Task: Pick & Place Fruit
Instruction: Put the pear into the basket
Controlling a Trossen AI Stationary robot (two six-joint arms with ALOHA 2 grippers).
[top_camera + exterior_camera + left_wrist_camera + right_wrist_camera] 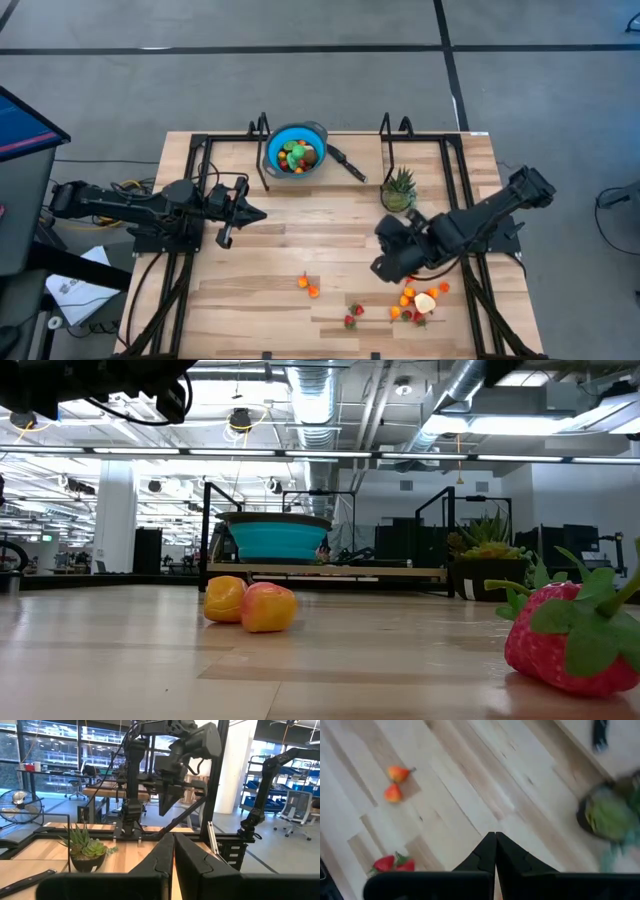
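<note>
Seen from above: right gripper (383, 267) over the pale wooden table (270, 250), dark fingers (490, 851) pressed together, gripping nothing. Just beyond those fingertips, two small orange toy fruits (308, 286); nearer, a pair of red toy strawberries (353, 315) and a loose cluster of orange, red and cream fruit pieces (420, 299). Well apart, more fruit inside the round blue bowl (296, 150). Behind the arm, a spiky green potted plant (398, 189). Left gripper (262, 213) idle at the table's other side, fingers closed.
</note>
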